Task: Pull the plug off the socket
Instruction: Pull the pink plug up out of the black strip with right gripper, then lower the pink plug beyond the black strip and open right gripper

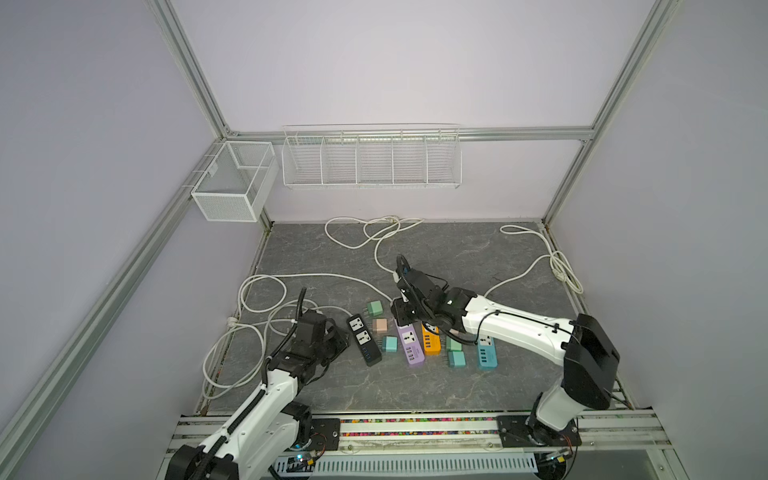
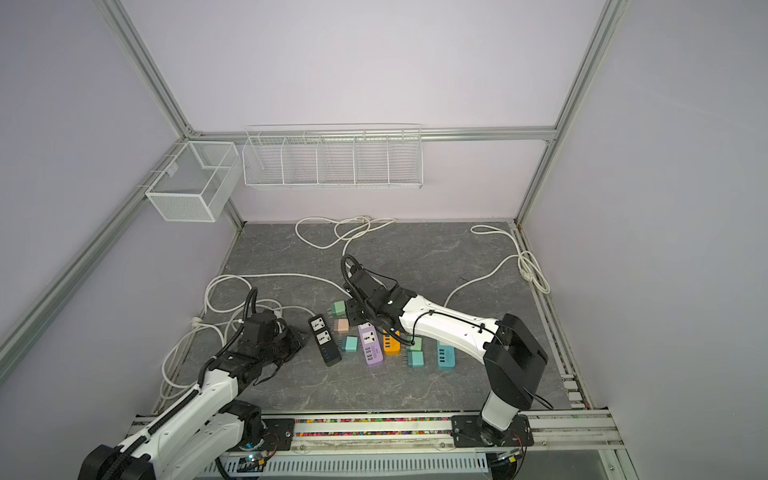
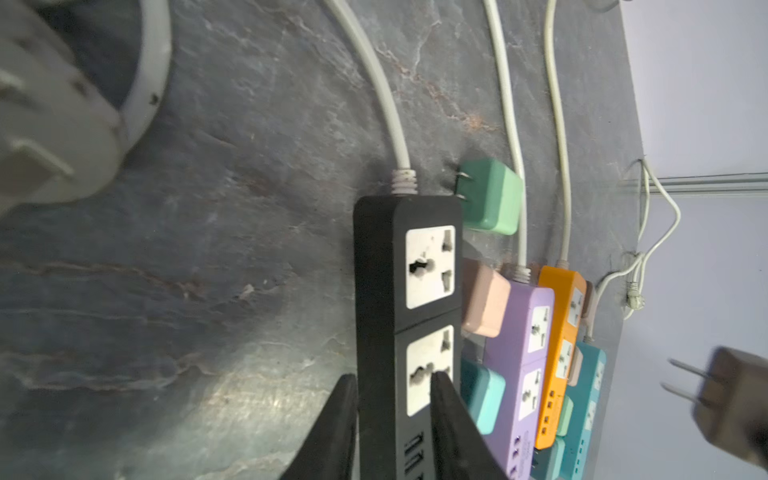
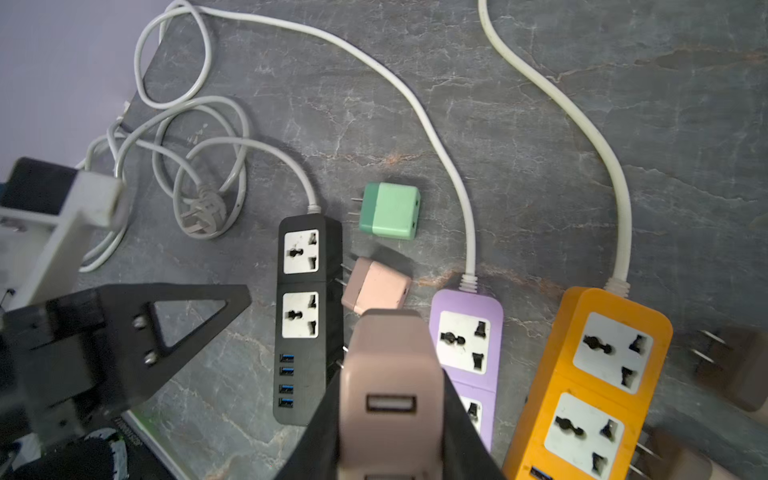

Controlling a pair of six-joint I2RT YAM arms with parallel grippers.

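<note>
While the right gripper (image 4: 390,368) clamps a pink plug (image 4: 390,424), left gripper (image 3: 395,376) parted, cords (image 3: 386,102) litter the slate tabletop (image 1: 457,257).

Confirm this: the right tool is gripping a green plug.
Not quite. The right tool is gripping a plug, but it is pink, not green; the right wrist view shows it.

Power strips (image 1: 410,345) side by side on table (image 1: 457,386), plugs (image 1: 380,326) between them; cords (image 1: 361,232) behind, baskets (image 1: 371,160) on wall (image 1: 395,83)
</note>
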